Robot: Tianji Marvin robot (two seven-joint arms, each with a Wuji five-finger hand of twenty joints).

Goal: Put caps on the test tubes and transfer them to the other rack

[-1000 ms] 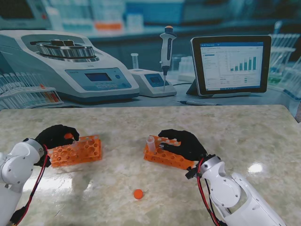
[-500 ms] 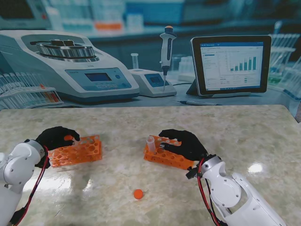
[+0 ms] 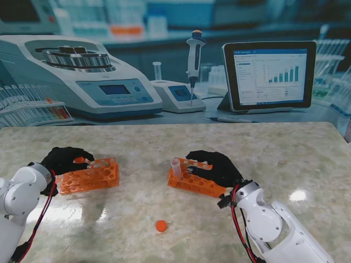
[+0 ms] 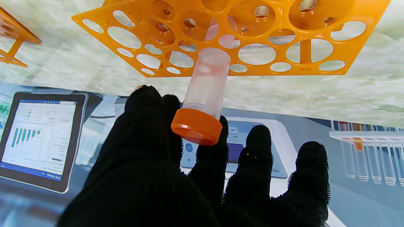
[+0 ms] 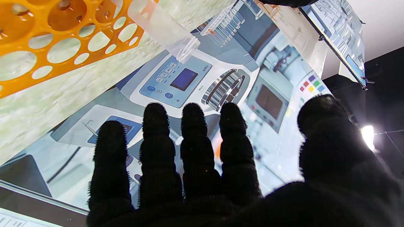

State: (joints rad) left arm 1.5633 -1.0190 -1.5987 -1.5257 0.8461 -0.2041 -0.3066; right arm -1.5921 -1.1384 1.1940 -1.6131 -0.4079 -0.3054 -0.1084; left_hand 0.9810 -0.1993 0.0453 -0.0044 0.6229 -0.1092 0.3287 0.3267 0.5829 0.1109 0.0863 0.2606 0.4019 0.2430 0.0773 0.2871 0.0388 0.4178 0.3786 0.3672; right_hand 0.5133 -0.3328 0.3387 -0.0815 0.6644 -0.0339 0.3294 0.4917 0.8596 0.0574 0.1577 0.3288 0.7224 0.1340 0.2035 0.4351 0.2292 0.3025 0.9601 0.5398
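- Now on the left, the left hand [image 3: 66, 159] is letting go of a capped tube [image 4: 206, 80], thumb and fingertips [image 4: 210, 148] opening near its orange cap [image 4: 196, 126].
- Tube's lower end sits in a hole of the left rack [image 3: 88, 176], and the clear body leans rather than standing straight.
- Over on the right, the right hand [image 3: 216, 167] hovers over the right rack [image 3: 194, 179], fingers stretched out flat, thumb apart, nothing in its grasp.
- An uncapped tube [image 3: 176, 167] stands at that rack's left end, open mouth up; in the right wrist view it shows clear of the fingers [image 5: 192, 148].
- A loose orange cap [image 3: 160, 225] lies on the marbled counter [image 3: 285, 153], nearer to me than both racks and between them.
- Both racks sit well apart on the counter.
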